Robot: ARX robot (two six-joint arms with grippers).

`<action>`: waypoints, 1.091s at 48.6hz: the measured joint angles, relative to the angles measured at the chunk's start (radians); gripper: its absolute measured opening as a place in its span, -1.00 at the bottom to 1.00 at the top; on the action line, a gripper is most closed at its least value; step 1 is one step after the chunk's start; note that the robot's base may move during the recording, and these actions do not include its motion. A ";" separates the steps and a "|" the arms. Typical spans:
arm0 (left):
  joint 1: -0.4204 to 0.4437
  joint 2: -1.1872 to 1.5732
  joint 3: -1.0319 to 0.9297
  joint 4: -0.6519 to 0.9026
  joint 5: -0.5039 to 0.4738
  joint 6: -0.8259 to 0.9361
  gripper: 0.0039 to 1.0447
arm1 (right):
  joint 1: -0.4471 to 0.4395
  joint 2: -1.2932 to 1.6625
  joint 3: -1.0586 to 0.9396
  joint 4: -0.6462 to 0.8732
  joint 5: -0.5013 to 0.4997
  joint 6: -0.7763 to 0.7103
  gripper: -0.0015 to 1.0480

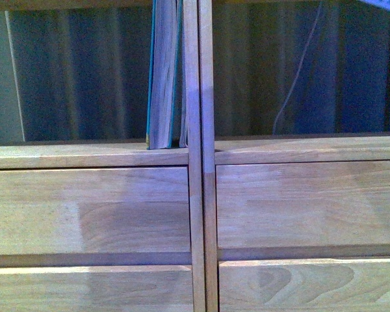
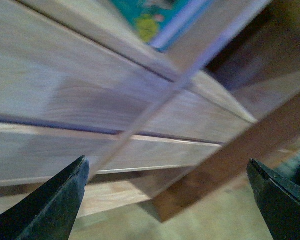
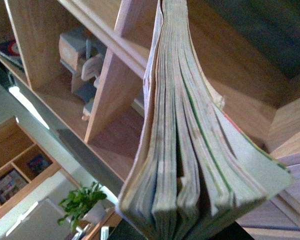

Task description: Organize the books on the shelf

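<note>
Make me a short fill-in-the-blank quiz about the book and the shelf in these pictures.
1. The thick book stands ___ on the shelf.
2. It sits in the shelf's ___ bay, beside the middle post.
3. The left gripper is ___, holding nothing.
Missing words: upright; left; open.

Heads up, your front view is pretty dim with a bluish-purple cast. There's a darker shadow patch across the shelf (image 1: 117, 221) panel on the left bay, and the background above it is murky and soft. Your left wrist view is smeared all over, with streaky planks, and the left gripper (image 2: 166, 161) tips are just black silhouettes. Your right wrist view is brighter and warmer. It has blown-out white glare near the plant (image 3: 82, 202), and the close-up book (image 3: 190, 150) pages look soft.
</note>
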 joint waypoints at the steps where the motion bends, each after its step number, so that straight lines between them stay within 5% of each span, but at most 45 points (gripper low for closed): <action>1: -0.016 0.013 0.005 0.053 0.018 -0.053 0.86 | 0.022 0.001 -0.006 0.008 0.002 -0.018 -0.86; 8: -0.144 0.088 0.025 0.444 0.055 -0.457 0.86 | 0.176 0.018 -0.037 0.042 0.033 -0.070 -0.86; 19: -0.249 0.103 0.046 0.658 0.032 -0.701 0.86 | 0.316 0.060 -0.036 0.055 0.105 -0.094 -0.86; 41: -0.254 0.104 0.046 0.682 0.032 -0.727 0.86 | 0.596 0.142 -0.019 0.097 0.191 -0.082 -0.86; 53: -0.254 0.104 0.046 0.682 0.032 -0.735 0.86 | 0.618 0.182 -0.004 0.108 0.217 -0.086 -0.86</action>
